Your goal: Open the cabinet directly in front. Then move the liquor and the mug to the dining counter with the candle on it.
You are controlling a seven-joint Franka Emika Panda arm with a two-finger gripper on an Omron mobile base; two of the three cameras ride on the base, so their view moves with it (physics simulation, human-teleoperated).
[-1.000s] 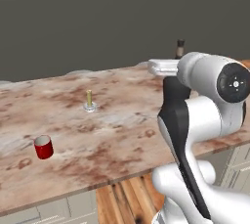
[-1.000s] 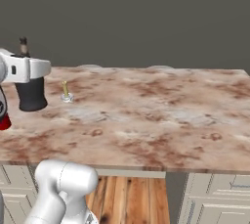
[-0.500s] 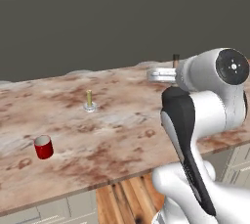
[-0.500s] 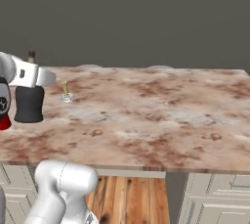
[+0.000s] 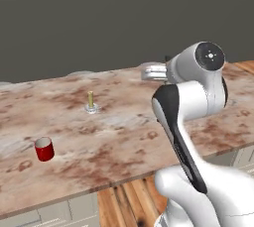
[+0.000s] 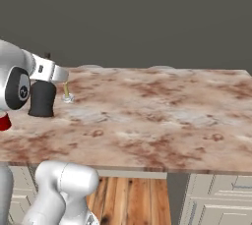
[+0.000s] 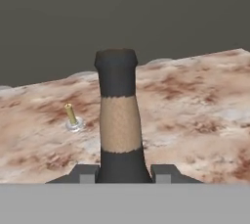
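My gripper [image 7: 123, 171] is shut on the liquor [image 7: 118, 115], a dark bottle with a tan band round its neck, upright between the two fingertips [image 7: 163, 173]. I hold it just above the dining counter [image 5: 124, 137], well short of its far edge. The bottle's top [image 6: 47, 55] pokes up behind my white hand in the right base view. The candle [image 5: 91, 100] stands in its small clear holder on the counter, left of the bottle [image 7: 72, 117]. The red mug [image 5: 44, 149] sits on the counter near the front left. The cabinet is out of view.
The marbled counter [image 6: 162, 111] stretches wide to the right, over cream cabinet fronts [image 6: 216, 194]. Two pale rounded shapes [image 6: 160, 67] show at its far edge. A wooden floor [image 6: 128, 194] lies below, and a dark wall stands behind.
My hand has sunk a little with the liquor and moved in over the counter towards the candle. Mug and candle have stayed put.
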